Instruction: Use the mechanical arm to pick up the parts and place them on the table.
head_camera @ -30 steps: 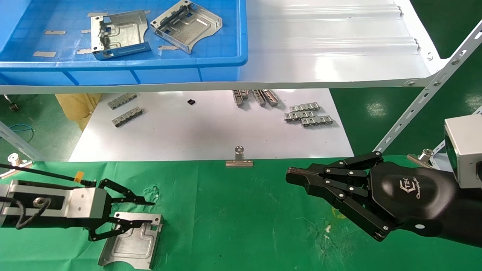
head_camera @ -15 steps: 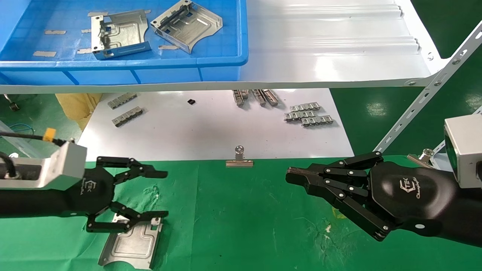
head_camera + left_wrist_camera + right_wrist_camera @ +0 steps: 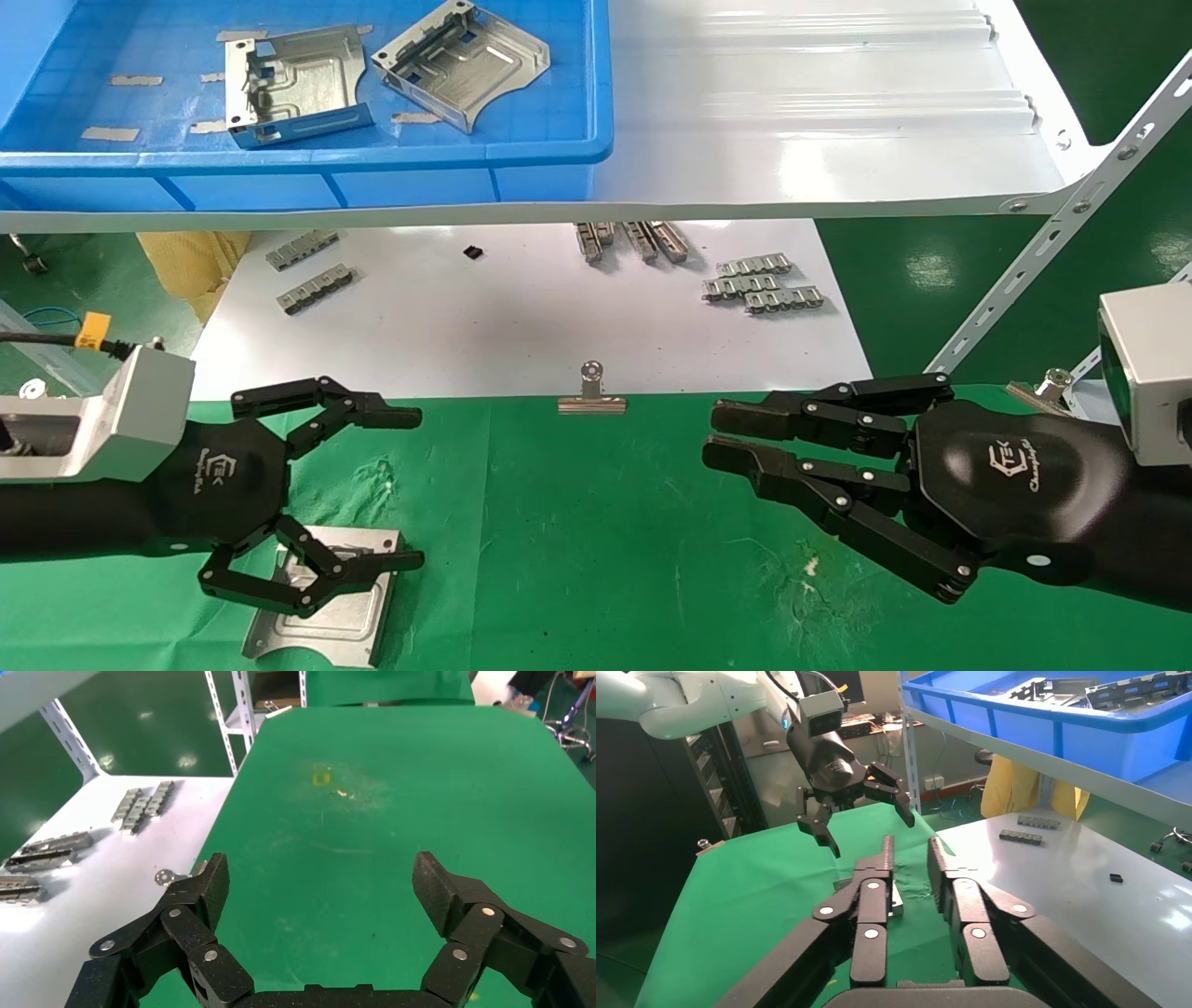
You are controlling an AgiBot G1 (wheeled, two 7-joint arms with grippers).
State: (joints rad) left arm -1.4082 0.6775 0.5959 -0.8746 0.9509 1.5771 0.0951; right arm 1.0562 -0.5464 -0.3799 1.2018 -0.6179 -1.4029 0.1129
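Note:
One silver part (image 3: 326, 610) lies flat on the green table (image 3: 577, 559) at the front left. My left gripper (image 3: 406, 486) hovers just above it, wide open and empty, with its lower finger (image 3: 372, 563) over the part's far edge. The left wrist view shows the same open gripper (image 3: 323, 881) with only green cloth between its fingers. Two more parts (image 3: 296, 86) (image 3: 463, 67) lie in the blue bin (image 3: 307, 154) on the shelf. My right gripper (image 3: 715, 434) hangs over the table's right side, fingers slightly apart and empty; it also shows in the right wrist view (image 3: 910, 855).
A glossy white ribbed shelf (image 3: 819, 140) carries the bin at the back. Below it, a white board (image 3: 521, 317) holds small grey linked strips (image 3: 764, 284). A silver binder clip (image 3: 591, 391) sits on the cloth's far edge. A slanted metal strut (image 3: 1052, 242) stands at right.
My left gripper turned over, lifted off the part and opened wider; the part stays on the cloth. My right gripper's fingers, shut before, have parted a little.

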